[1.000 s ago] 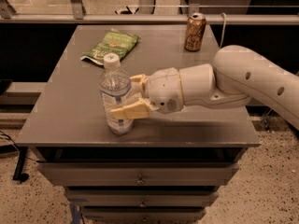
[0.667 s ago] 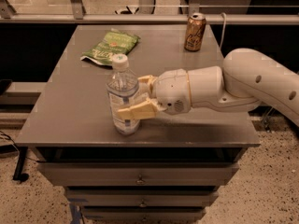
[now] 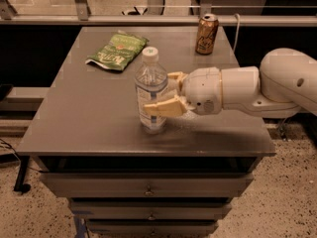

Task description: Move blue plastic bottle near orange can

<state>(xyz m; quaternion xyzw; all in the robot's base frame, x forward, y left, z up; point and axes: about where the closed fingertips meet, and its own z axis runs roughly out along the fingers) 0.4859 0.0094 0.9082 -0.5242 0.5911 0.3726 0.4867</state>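
Note:
The blue plastic bottle (image 3: 150,86) stands upright near the middle front of the grey table (image 3: 89,123), clear with a white cap. My gripper (image 3: 159,92) reaches in from the right and is shut on the bottle, one tan finger (image 3: 163,108) across its front and the other behind it. The orange can (image 3: 206,33) stands upright at the back right of the table, well apart from the bottle and beyond my arm.
A flat green snack bag (image 3: 118,51) lies at the back left of the table. A rail (image 3: 148,20) runs behind the table. Drawers (image 3: 148,187) sit below the tabletop. My white arm (image 3: 277,86) spans the right side.
The gripper and the bottle in it have moved to the right across the table, a little closer to the can's side.

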